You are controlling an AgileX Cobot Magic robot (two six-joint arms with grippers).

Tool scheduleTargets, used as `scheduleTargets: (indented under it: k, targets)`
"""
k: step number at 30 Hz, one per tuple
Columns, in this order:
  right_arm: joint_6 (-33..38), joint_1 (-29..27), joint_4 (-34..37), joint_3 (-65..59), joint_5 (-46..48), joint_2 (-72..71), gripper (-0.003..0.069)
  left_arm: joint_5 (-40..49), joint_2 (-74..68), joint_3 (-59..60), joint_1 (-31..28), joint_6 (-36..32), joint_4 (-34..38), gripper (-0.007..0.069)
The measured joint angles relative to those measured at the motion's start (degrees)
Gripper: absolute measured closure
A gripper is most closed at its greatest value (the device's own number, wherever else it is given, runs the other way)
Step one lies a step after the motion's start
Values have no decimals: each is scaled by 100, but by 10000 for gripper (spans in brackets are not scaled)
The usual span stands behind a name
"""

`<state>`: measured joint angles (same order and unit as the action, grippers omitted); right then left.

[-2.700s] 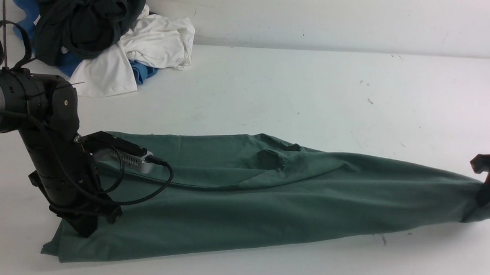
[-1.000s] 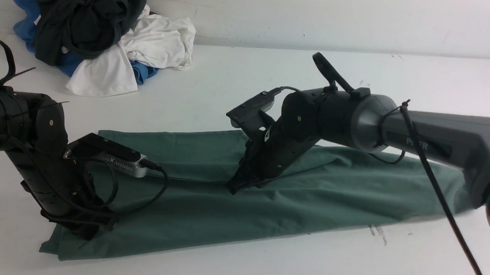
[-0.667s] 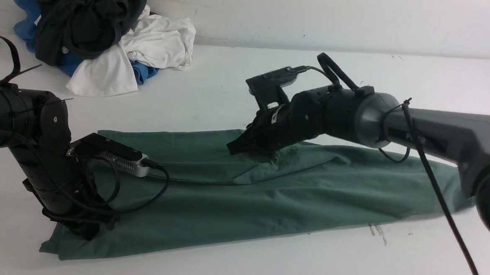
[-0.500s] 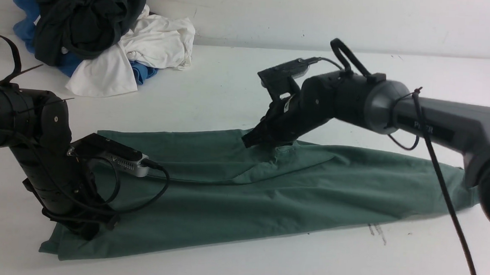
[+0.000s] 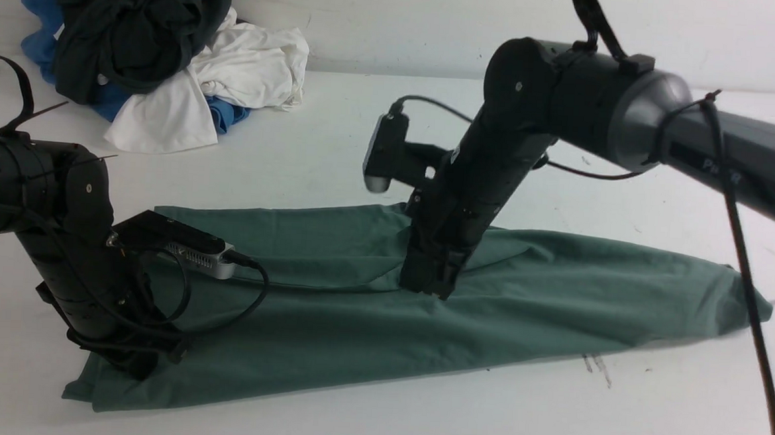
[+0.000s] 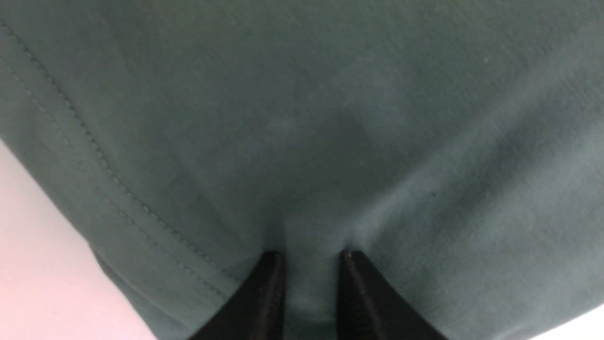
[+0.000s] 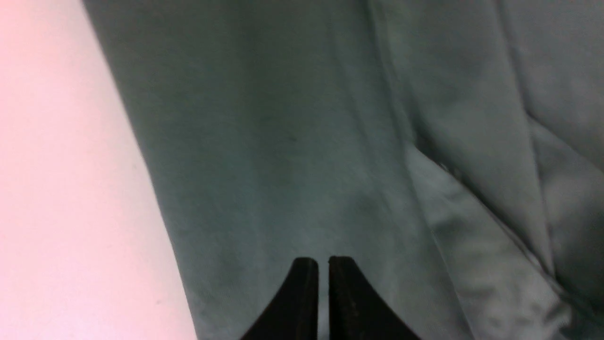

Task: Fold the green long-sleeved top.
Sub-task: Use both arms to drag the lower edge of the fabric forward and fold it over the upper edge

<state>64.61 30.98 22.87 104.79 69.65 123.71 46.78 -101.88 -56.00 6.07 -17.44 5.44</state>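
The green long-sleeved top (image 5: 329, 320) lies in a long band across the table, folded lengthwise, with a diagonal fold edge near its middle. My left gripper (image 5: 134, 367) presses down on its left end and is part open on the cloth (image 6: 302, 118), which puckers between the fingers (image 6: 271, 283). My right gripper (image 5: 427, 291) points steeply down at the middle of the top. In the right wrist view its jaws (image 7: 323, 259) stand a thin slit apart over the cloth (image 7: 283, 141), with nothing between them. Neck, label and logo are hidden.
A heap of black (image 5: 132, 25), white (image 5: 249, 71) and blue (image 5: 40, 14) garments sits at the back left against the wall. The white table (image 5: 615, 422) runs around the top. The right arm's cable (image 5: 743, 263) hangs over the top's right end.
My right arm moved across from the top's right end to its middle and now points steeply down at it. Its jaws have parted a thin slit. The left arm has stayed put.
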Motion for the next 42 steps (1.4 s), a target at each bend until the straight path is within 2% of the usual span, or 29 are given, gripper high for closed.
scheduleTargets:
  k: [3,4,5,6,7,9,12,16,22,30,35,42]
  targets:
    - [604,17,194,0,-175,108,516,0,0,0,0,0,0,470]
    - [604,17,193,0,-200,108,516,0,0,0,0,0,0,470]
    - [784,32,193,0,-455,137,448,0,0,0,0,0,0,470]
    - [836,57,158,0,-645,145,411,5,0,0,0,0,0,470]
    - [843,57,146,0,-645,151,404,5,0,0,0,0,0,470]
    - [869,163,-75,0,-1161,193,339,5,0,0,0,0,0,470]
    - [886,307,-258,0,-1492,300,311,5,0,0,0,5,18,470]
    - [891,435,-302,0,-1524,560,309,0,0,0,0,5,48,470]
    - [817,477,-339,5,-1735,710,365,0,0,0,0,5,56,470]
    - [477,482,-629,5,-1991,734,564,0,0,0,0,5,62,470]
    - [242,482,-783,5,-2046,734,645,0,0,0,0,5,62,470]
    - [-225,482,-858,14,-2296,734,659,0,0,0,0,5,62,470]
